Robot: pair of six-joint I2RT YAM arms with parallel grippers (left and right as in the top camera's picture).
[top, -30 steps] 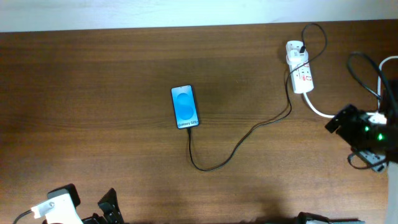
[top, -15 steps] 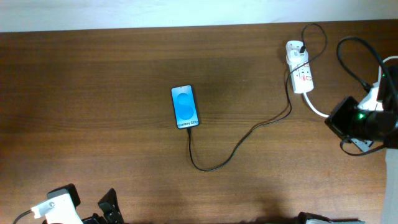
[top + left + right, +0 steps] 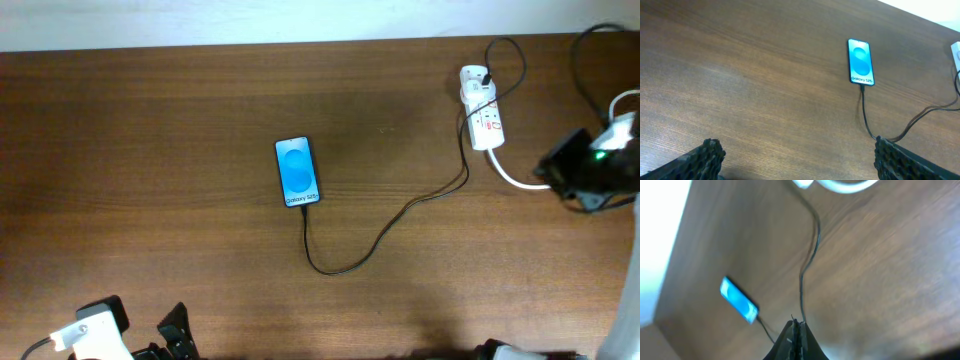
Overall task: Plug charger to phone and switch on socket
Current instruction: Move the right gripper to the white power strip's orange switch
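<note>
The phone (image 3: 298, 171) lies face up at the table's middle, its blue screen lit; the left wrist view has it too (image 3: 860, 61). The black charger cable (image 3: 385, 230) meets the phone's near edge, loops and runs right up to the white socket (image 3: 482, 112) at the far right. My right gripper (image 3: 555, 165) hovers right of the socket, beside its white cord (image 3: 515, 180). It is shut (image 3: 796, 325), and nothing shows between the jaws. My left gripper (image 3: 797, 157) stands wide open and empty at the near left edge (image 3: 170, 335).
The socket's thick white cord runs right, under my right arm (image 3: 600, 170). Black arm cables (image 3: 590, 45) loop at the far right corner. A pale wall strip (image 3: 250, 20) borders the wooden table (image 3: 150, 150) at the far edge.
My right arm has moved toward the far edge, closer to the socket's cord, and its jaws have gone from open to shut. The left arm, phone and cable have stayed still.
</note>
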